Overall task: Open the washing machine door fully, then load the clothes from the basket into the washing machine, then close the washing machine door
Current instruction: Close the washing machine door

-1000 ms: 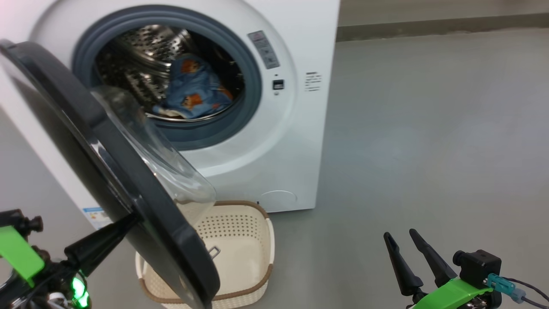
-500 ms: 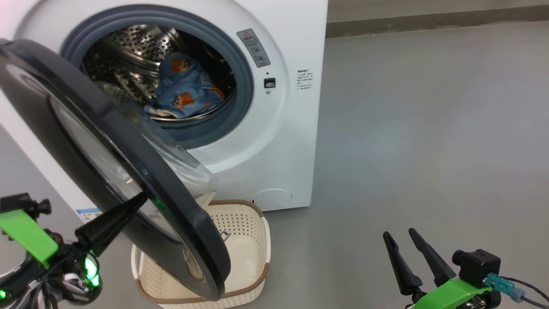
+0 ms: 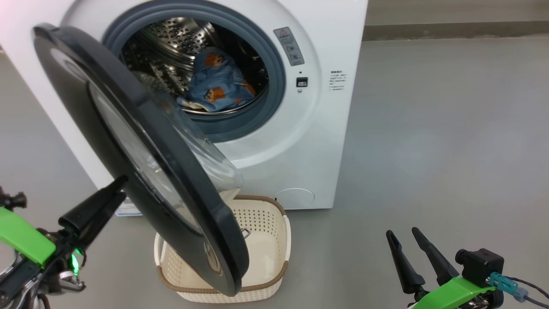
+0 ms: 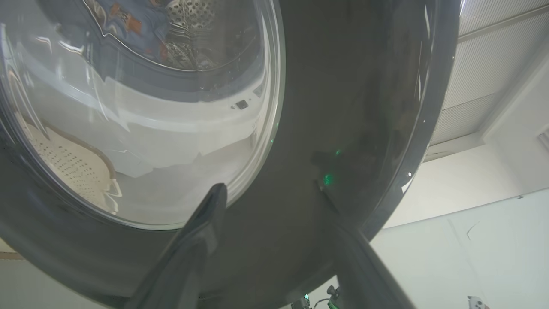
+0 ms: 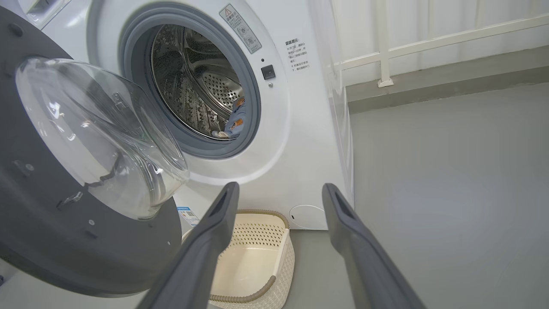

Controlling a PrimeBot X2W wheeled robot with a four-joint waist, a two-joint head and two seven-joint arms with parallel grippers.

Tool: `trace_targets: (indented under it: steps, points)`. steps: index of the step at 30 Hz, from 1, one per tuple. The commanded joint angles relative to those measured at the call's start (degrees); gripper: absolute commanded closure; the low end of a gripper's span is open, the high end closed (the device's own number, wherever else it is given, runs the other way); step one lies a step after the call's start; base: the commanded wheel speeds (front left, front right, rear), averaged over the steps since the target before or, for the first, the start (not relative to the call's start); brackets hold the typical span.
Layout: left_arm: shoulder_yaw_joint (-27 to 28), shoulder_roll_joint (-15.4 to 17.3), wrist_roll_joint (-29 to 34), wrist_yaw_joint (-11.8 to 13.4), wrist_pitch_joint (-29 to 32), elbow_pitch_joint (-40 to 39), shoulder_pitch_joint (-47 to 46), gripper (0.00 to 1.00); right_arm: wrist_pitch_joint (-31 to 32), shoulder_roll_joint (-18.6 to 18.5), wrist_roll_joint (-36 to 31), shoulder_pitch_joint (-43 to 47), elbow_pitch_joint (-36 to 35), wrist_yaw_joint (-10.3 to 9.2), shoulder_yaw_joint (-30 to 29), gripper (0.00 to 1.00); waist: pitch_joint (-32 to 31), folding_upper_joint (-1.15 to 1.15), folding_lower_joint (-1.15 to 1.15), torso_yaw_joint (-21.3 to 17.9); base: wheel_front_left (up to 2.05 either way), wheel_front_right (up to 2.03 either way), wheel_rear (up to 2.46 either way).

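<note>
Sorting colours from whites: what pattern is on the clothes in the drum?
The clothes are light blue with orange-brown cartoon prints, clearest in the head view.

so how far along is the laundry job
Loading looks done: the clothes lie in the washing machine and the basket is empty. In hand: the left gripper, open, is at the outer face of the half-open washing machine door. Left: swinging it fully shut. The right gripper is open, holding nothing.
</note>
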Motion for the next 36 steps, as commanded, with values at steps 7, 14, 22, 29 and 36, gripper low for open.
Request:
trace_targets:
  steps: [7, 14, 22, 29, 36]
  points:
    - [0.8, 2.5, 8.1, -4.9, -8.7, -4.3, 0.8, 0.0, -0.4, -0.3, -0.3, -2.0, -1.8, 0.48, 0.7, 0.0, 0.3, 0.0, 0.0, 0.7, 0.0, 0.0, 0.0]
    - [-7.1, 7.1, 17.0, -5.4, -27.9, -11.3, 6.8, 0.0, -0.4, -0.7, -0.3, -2.2, -2.0, 0.48, 0.4, 0.0, 0.6, 0.0, 0.0, -0.2, 0.0, 0.0, 0.0]
    - [-20.4, 14.4, 27.9, -5.4, -54.1, -6.6, 13.6, 0.0, -0.4, -1.4, -0.2, -2.4, -2.0, 0.48, 0.5, 0.0, 0.3, 0.0, 0.0, -1.1, 0.0, 0.0, 0.0]
    - [-23.2, 14.6, 37.9, -5.3, -66.5, 3.3, 14.1, 0.0, -0.4, -1.8, -0.2, -2.3, -2.0, 0.48, 0.5, 0.0, -0.1, 0.0, 0.0, -1.6, 0.0, 0.0, 0.0]
    - [-23.7, 13.0, 43.1, -4.5, -69.2, 7.8, 13.5, 0.0, -0.4, -1.9, -0.4, -2.1, -2.1, 0.48, 0.2, 0.0, 0.0, 0.0, 0.0, -1.7, 0.0, 0.0, 0.0]
